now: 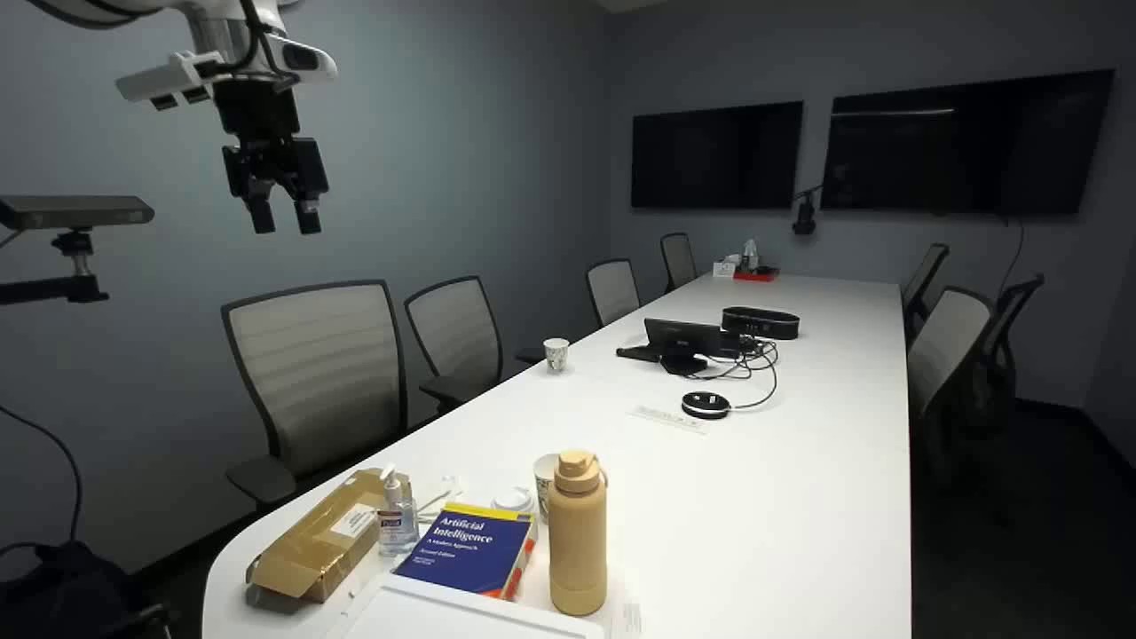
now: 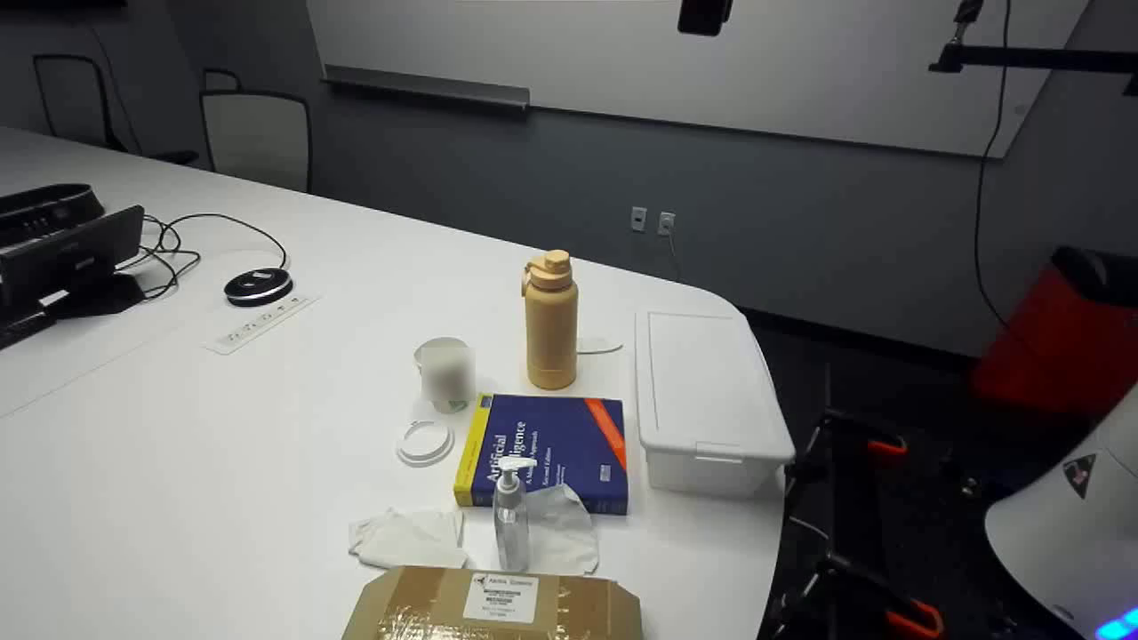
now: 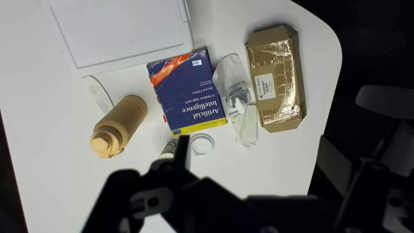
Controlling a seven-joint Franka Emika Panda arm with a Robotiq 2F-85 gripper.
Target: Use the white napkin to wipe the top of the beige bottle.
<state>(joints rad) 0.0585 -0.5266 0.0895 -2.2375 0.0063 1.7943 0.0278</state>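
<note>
Claw (image 1: 285, 222) in exterior view: hangs high, jaws apart, nothing between; beige bottle (image 1: 578, 541) upright on table (image 1: 754, 497) beside book (image 1: 470, 546).

In exterior view: white napkin (image 2: 409, 538) on table beside box (image 2: 453, 609), showing either side of pump bottle (image 2: 511, 529); one piece or two, cannot tell.

Wrist view: napkin between book and box. Likely light, limp, easily torn; best pinched at folded end away from pump bottle, which may pin rest.

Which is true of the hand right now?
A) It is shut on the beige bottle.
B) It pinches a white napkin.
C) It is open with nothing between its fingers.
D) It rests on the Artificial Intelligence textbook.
C: in an exterior view the hand hangs away from the beige bottle, its fingers apart and only wall showing between them.
</note>
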